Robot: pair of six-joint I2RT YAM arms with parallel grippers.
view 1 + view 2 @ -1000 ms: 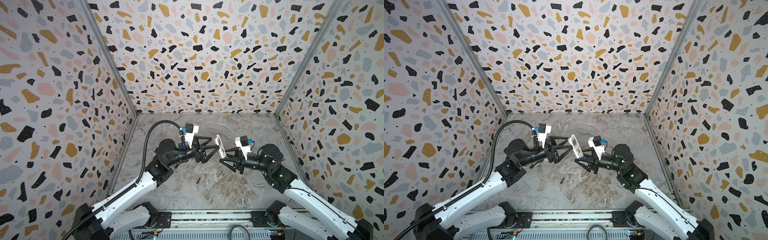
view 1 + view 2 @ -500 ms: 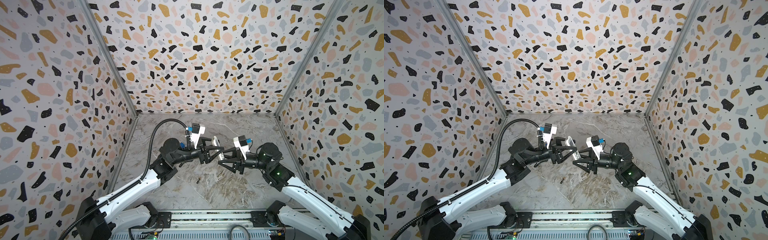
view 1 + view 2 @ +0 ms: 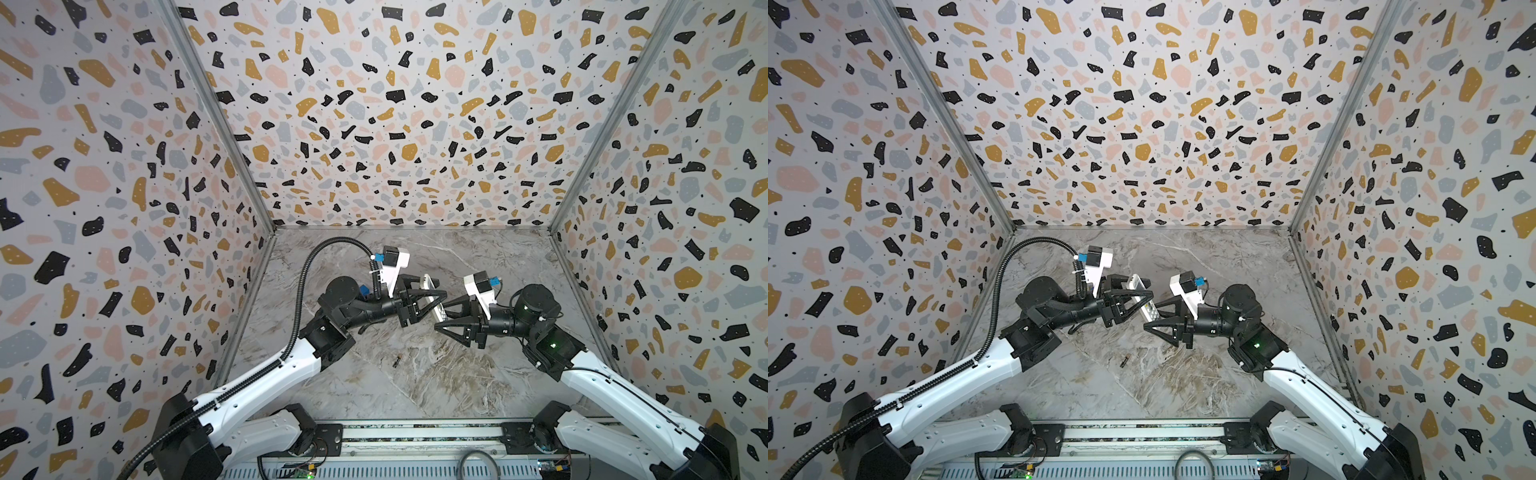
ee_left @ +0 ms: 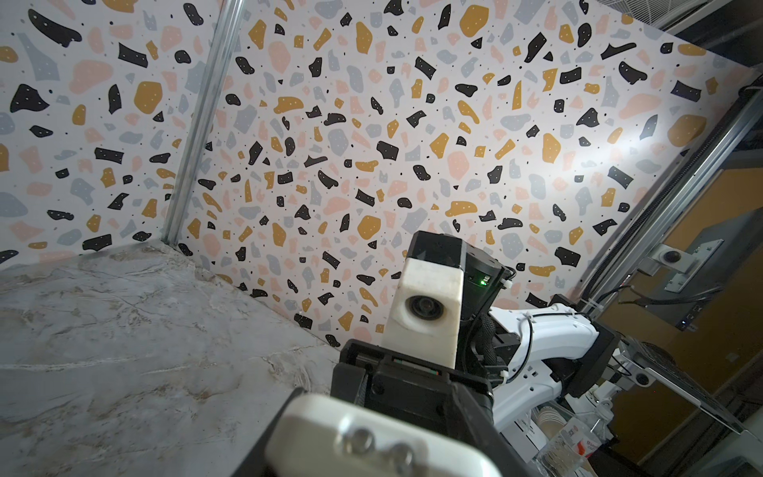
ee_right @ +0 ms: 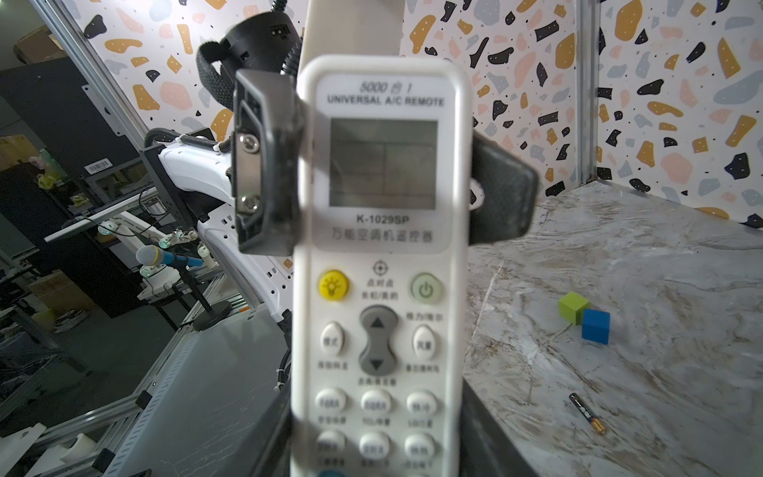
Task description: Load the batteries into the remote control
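Remote control (image 5: 380,264), white, printed "UNIVERSAL A/C REMOTE", "K-1029SP". Left gripper (image 5: 384,177) clamps the screen end, right gripper (image 3: 441,318) grips the button end. One battery (image 5: 587,414) loose on table (image 5: 660,268).

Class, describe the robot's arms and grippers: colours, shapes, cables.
Both arms are white shells with black joints. The left arm carries a ribbed black hose; the right arm shows a green light. The left gripper and right gripper are black triangular frames, each topped by a white camera block.

Both top views look steeply down; wrist views face each other
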